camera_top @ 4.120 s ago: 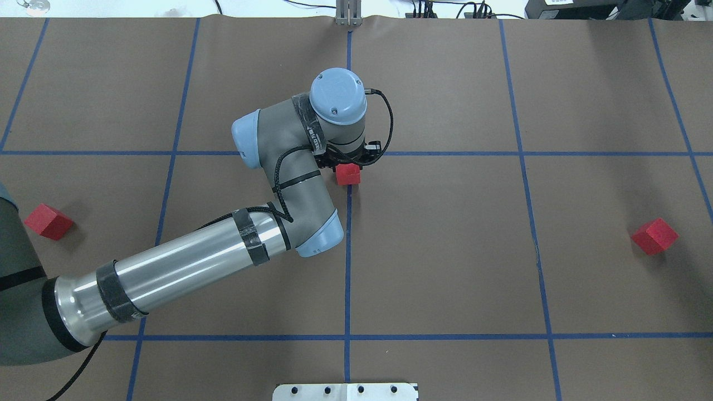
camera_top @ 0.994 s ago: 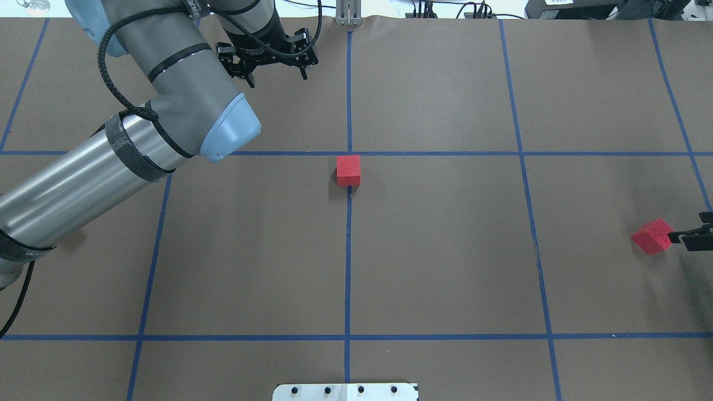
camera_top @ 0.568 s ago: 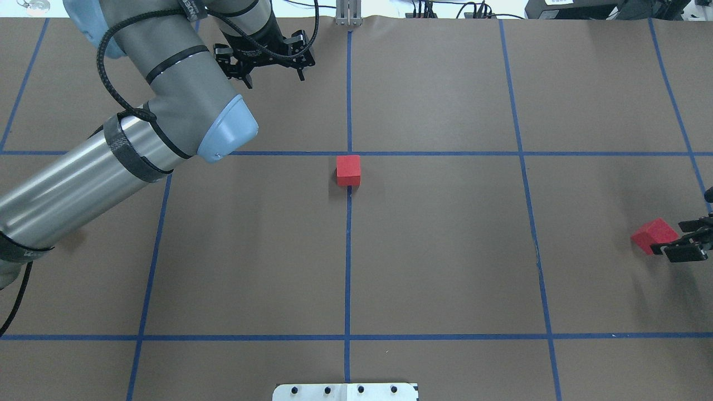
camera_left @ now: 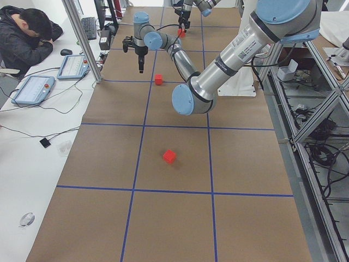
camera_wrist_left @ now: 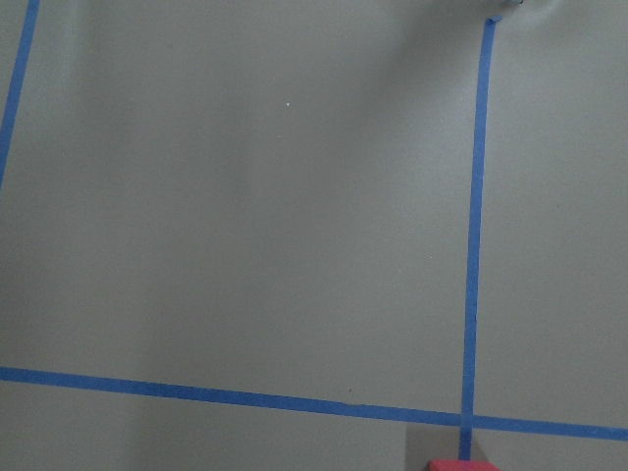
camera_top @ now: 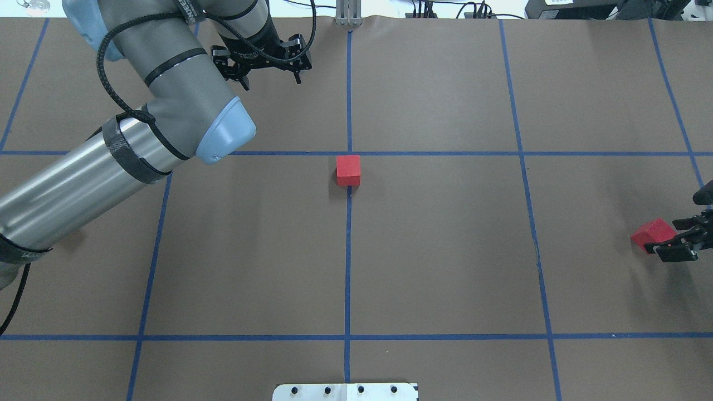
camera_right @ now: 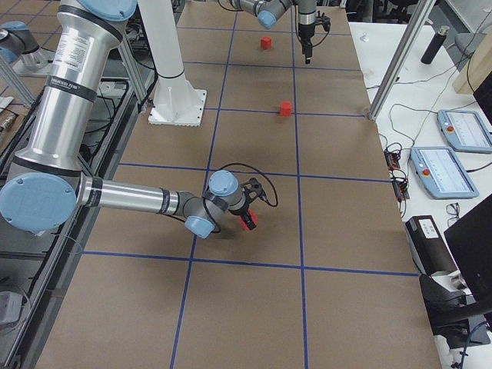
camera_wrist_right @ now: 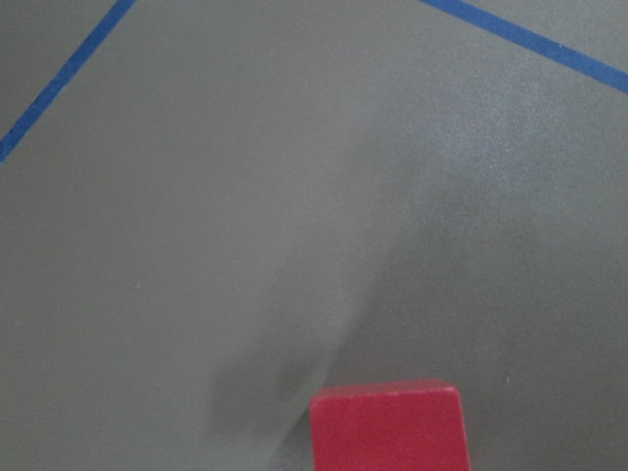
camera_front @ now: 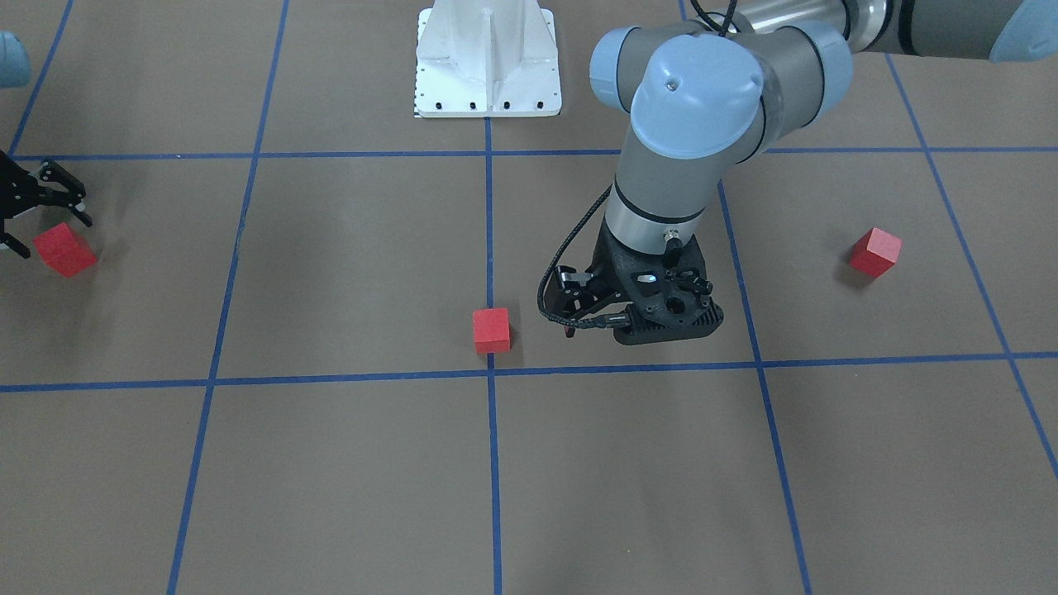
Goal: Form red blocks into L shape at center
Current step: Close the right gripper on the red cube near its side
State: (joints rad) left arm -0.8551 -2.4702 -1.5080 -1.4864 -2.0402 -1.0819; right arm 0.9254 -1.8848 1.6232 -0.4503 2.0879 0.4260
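Right gripper jaws wide, right-side red block at its fingertips, no grip yet. Looks lined up to fetch it for the L. Left-side red block lies well apart, untouched. Middle red block sits just short of center, likely the anchor. Left gripper beyond, spread, empty, parked clear.

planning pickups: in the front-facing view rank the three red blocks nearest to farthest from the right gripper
1. right-side block, beside the right gripper, view's left edge
2. centre block, by the tape crossing
3. left-side block, view's far right
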